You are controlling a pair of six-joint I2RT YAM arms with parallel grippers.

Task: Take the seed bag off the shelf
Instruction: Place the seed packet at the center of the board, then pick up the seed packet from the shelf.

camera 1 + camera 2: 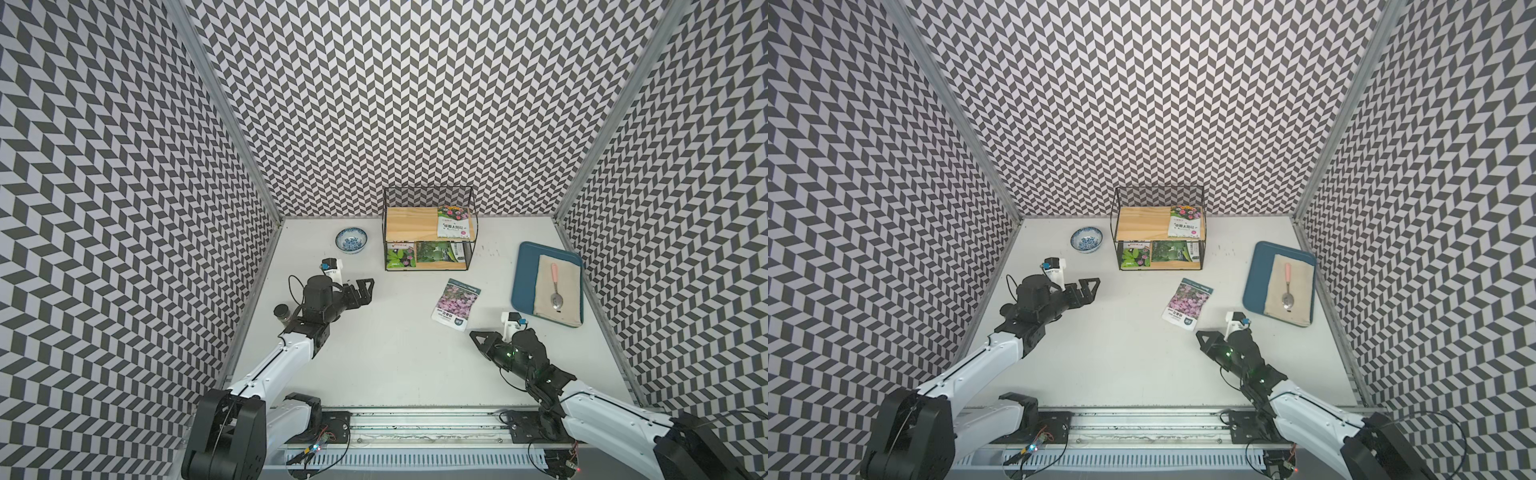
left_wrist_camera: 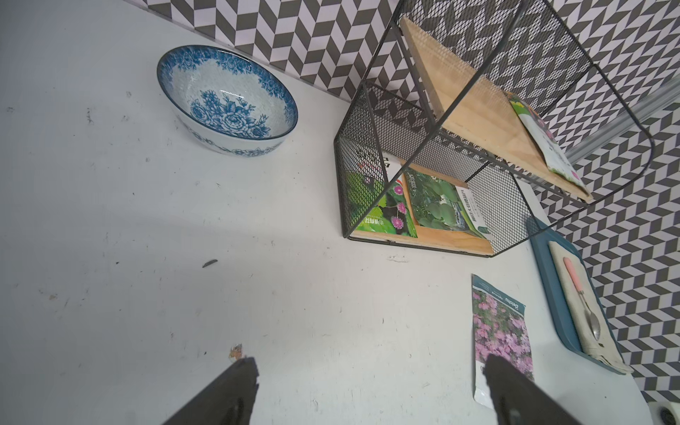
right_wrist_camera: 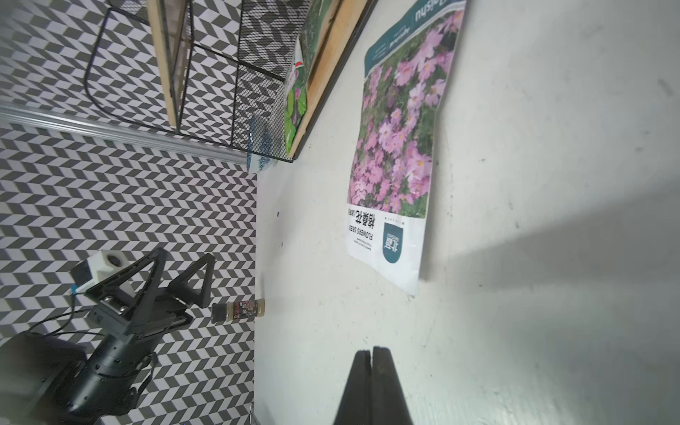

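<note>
Right gripper [image 1: 475, 335], in both top views, has its jaws pressed together on nothing. The pink-flower seed bag [image 1: 456, 304] lies flat on the tabletop [image 1: 395, 353] just ahead of its tips, not touching them. The shelf [image 1: 409, 224] stands farther ahead against the back wall, and a blue tray [image 1: 524, 274] lies to this gripper's right. The left gripper [image 1: 1094, 287] is spread wide and empty, with bare tabletop between it and the bag.

From the left wrist, the left gripper [image 2: 369, 364] frames open tabletop. The bag [image 2: 500, 323] lies by its right finger, a bowl [image 2: 228, 99] is far ahead on the left, and the shelf [image 2: 474, 110] is ahead on the right. Other packets [image 2: 441, 202] lie on the shelf's boards.

From the right wrist, the right gripper [image 3: 372, 353] is closed and empty. The bag's near edge [image 3: 397, 257] is ahead of its tips with clear tabletop between them, and the bag's far edge is close to the shelf's lower board [image 3: 323, 73].
</note>
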